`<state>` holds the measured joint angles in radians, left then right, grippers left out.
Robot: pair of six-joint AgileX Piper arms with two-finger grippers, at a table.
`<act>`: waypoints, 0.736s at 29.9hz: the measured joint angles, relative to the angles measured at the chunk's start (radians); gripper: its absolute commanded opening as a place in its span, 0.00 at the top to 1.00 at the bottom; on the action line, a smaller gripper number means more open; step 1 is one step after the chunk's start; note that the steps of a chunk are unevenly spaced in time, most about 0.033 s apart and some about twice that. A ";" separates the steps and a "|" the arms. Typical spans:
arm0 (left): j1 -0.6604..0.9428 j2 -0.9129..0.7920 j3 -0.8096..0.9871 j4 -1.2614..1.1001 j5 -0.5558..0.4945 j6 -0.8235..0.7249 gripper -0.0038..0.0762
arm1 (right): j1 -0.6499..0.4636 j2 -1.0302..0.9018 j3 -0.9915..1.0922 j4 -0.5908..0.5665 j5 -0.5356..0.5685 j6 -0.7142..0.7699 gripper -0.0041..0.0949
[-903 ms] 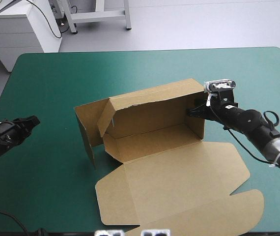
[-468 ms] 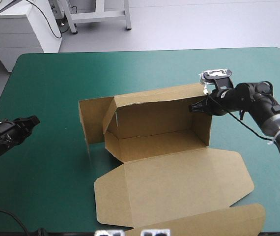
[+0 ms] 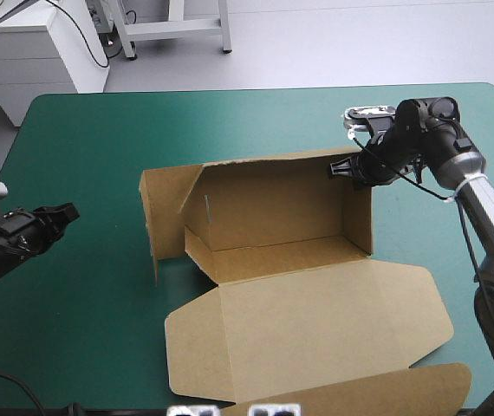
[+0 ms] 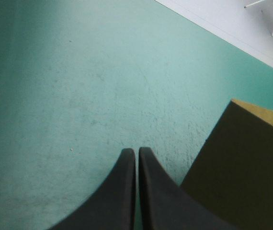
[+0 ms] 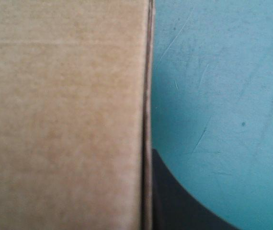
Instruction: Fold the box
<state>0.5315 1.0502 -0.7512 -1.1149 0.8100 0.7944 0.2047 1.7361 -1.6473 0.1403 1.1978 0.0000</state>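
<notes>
The brown box (image 3: 273, 204) stands mid-table with its back wall and right end wall raised. Its left end flap (image 3: 165, 217) stands outward, and the lid panel (image 3: 316, 321) lies flat toward the front edge. My right gripper (image 3: 341, 170) is at the box's top far-right corner, shut on the wall's edge. In the right wrist view the box (image 5: 64, 120) hides one finger, and the other black finger (image 5: 175, 201) lies against its outer face. My left gripper (image 3: 67, 211) hovers shut, left of the box. In its own view the left gripper (image 4: 136, 151) points at the cover beside the box's flap (image 4: 242, 163).
The teal-green cover (image 3: 82, 130) stretches between the left gripper and the box. A white cabinet (image 3: 35, 52) stands beyond the table's far left corner. The lid's front flap (image 3: 377, 390) reaches the table's front edge.
My right gripper has swung toward the far edge with the box's right end wall, which now stands squarer to the back wall. The box shifted slightly. The left arm barely moved.
</notes>
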 measured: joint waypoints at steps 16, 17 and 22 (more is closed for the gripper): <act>-0.046 0.000 0.001 0.000 -0.004 0.026 0.94 | -0.030 0.177 -0.166 -0.017 -0.005 0.070 0.97; -0.046 0.000 0.001 0.000 -0.006 0.026 0.94 | -0.031 0.185 -0.170 -0.017 -0.008 0.071 0.97; -0.046 0.000 0.001 0.000 -0.009 0.035 0.94 | -0.037 0.227 -0.179 -0.018 -0.041 0.076 0.97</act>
<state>0.4853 1.0502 -0.7501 -1.1149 0.8011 0.8298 0.1675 1.9635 -1.8266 0.1225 1.1572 0.0762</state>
